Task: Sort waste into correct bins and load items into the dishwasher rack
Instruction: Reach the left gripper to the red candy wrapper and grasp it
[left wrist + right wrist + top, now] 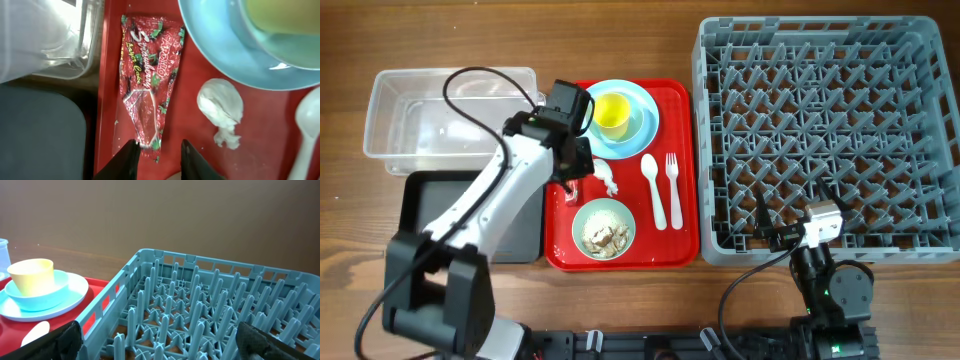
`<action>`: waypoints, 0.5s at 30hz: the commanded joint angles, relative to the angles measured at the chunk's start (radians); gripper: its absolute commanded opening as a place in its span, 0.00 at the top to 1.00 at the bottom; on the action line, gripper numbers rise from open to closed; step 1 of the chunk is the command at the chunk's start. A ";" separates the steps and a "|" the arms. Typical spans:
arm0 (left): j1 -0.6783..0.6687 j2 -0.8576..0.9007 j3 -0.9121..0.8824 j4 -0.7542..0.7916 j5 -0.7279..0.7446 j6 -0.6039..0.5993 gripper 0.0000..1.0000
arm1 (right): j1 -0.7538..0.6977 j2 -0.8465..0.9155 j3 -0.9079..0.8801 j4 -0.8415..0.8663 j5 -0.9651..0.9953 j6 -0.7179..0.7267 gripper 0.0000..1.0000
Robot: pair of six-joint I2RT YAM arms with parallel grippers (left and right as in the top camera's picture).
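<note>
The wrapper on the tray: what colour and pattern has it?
The wrapper is red with white lettering and green specks; clearest in left wrist view.

Overhead straight down, left wrist close above red tray (pixel 265 135), right wrist low across rack (pixel 200 310), all sharing plate (pixel 75 295)

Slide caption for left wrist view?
Left pincer straddling the end of the red wrapper on the red tray, tissue scrap alongside.

A red wrapper (pixel 150 80) is shown as glossy, crinkled film (glare is caught across its print); the white tissue (pixel 220 105) is seen as soft, crumpled paper. The red tray (pixel 195 140) and light-blue plate (pixel 215 50) are rendered in smooth, shiny plastic, the tub (pixel 380 120) in clear plastic, the rack (pixel 706 150) in matt grey plastic, the table (pixel 620 40) in grained wood.
</note>
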State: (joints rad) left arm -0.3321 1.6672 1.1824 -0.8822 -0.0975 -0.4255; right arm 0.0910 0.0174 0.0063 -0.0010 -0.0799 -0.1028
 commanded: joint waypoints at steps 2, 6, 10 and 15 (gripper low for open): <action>-0.005 0.070 0.014 0.025 -0.020 -0.010 0.71 | 0.004 -0.003 -0.001 0.003 0.012 -0.002 0.00; -0.005 0.097 0.013 0.055 -0.020 -0.009 0.70 | 0.004 -0.003 -0.001 0.003 0.012 -0.003 0.00; -0.004 0.101 0.013 0.108 -0.020 -0.009 0.73 | 0.004 -0.003 -0.001 0.003 0.012 -0.002 0.00; -0.004 0.103 0.013 0.128 -0.020 -0.009 0.73 | 0.004 -0.003 -0.001 0.003 0.012 -0.002 0.00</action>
State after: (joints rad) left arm -0.3321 1.7546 1.1824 -0.7574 -0.1074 -0.4259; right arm 0.0910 0.0174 0.0063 -0.0010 -0.0799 -0.1032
